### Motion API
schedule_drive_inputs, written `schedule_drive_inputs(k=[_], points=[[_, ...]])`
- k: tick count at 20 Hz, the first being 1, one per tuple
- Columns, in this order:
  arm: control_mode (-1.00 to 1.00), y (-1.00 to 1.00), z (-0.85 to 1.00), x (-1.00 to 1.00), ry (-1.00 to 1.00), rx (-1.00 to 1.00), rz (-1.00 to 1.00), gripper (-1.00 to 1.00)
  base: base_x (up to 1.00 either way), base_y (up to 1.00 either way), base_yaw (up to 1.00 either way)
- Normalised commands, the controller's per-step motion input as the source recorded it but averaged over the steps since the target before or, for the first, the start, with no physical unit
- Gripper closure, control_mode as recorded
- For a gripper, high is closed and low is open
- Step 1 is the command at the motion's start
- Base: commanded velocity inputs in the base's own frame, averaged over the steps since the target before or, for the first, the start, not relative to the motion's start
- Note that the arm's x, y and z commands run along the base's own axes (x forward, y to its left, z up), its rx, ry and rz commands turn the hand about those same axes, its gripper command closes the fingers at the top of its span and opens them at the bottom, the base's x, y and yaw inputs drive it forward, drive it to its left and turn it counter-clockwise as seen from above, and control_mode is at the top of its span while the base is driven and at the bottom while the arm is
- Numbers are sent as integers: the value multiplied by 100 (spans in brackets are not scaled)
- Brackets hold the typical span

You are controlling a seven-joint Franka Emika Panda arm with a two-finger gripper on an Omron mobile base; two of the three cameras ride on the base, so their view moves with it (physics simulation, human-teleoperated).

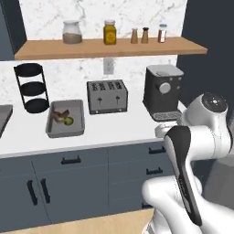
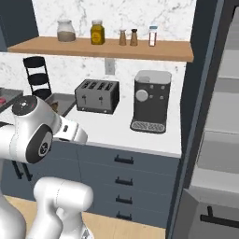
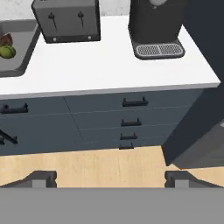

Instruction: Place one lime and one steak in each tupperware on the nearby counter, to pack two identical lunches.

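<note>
**Gripper empty and wide, one tupperware packed on the counter**

Gripper (image 3: 111, 178) at the bottom of the hand view: jaws spread wide, nothing between them, aimed over the wood floor at the drawer fronts. Not near any task item.

Counter (image 1: 114, 130) runs across the middle of the left base view. Tupperware (image 1: 65, 118) sits left of centre, between the black three-tier rack (image 1: 31, 87) and the toaster (image 1: 107, 96). Inside it, near its middle, a lime (image 1: 68, 121) touching a brownish steak (image 1: 60, 114). Same tray shows at upper left of the hand view. A grey edge at the far left of the left base view may be the second tray; can't tell what it holds.

Handling, judged: lime small, round, smooth, firm and light, so likely to roll or squirt out; pinch across its widest middle. Steak flat, soft, probably slick; grip across the short width, near centre. Tray stiff and light, no need to lift.

Orientation: the tray's long axis runs from the counter's front edge toward the wall, slightly skewed. Steak's axis too small to tell. Lime has none.
</note>
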Motion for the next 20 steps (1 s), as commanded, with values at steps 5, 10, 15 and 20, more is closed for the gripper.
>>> schedule_drive_inputs(k=[5,10,15,20], points=[[100,0,0,0,0,0,0,-100,-47,-97,-2],[100,0,0,0,0,0,0,-100,0,-100,-5],[100,0,0,0,0,0,0,-100,0,-100,-1],[100,0,0,0,0,0,0,-100,2,-85,0]])
